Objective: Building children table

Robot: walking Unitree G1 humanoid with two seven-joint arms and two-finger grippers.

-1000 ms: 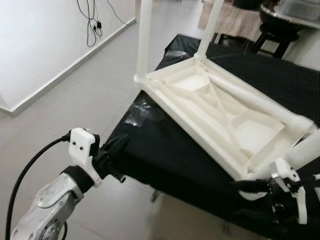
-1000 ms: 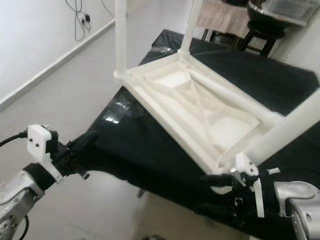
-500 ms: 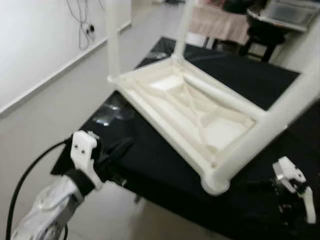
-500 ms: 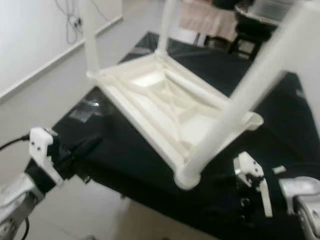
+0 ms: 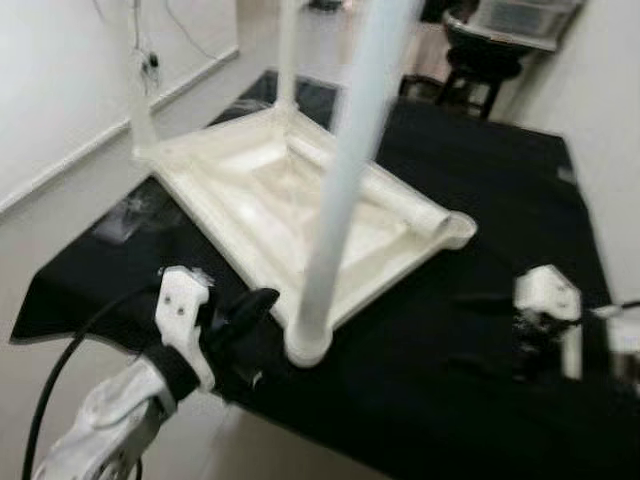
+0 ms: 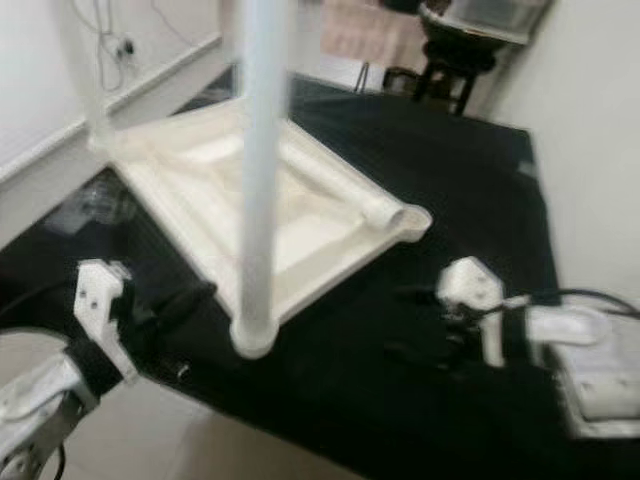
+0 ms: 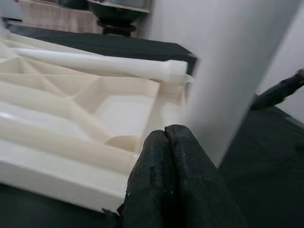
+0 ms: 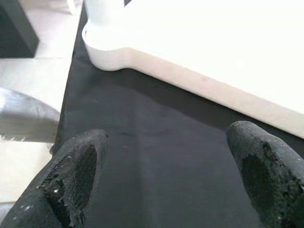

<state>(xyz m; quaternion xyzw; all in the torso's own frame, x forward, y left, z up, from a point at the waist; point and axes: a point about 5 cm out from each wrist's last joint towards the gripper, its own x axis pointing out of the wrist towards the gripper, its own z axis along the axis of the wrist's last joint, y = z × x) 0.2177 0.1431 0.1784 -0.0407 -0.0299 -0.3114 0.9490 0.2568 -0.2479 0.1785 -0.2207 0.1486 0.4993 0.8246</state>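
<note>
A white children's table (image 5: 270,200) lies upside down on a black-covered work table (image 5: 480,400). One leg (image 5: 340,180) stands in its near corner socket (image 5: 308,345); two more legs (image 5: 140,100) rise at the far side. A loose leg (image 5: 390,195) lies inside the frame along its right edge. My left gripper (image 5: 245,310) is shut with nothing in it, just left of the near corner, its fingers (image 7: 166,180) pointing at the standing leg (image 7: 237,71). My right gripper (image 8: 166,190) is open over the black cloth, to the right of the corner (image 8: 104,42) and apart from it.
A black stool (image 5: 480,60) stands beyond the work table. A white wall (image 5: 610,100) runs close along the right side. Pale floor (image 5: 60,200) and a wall with hanging cables lie to the left. The work table's front edge is just under my left gripper.
The camera has swung to the right. My right gripper has drawn away from the near corner leg to the right; that leg now stands upright. My left gripper is closer to the corner.
</note>
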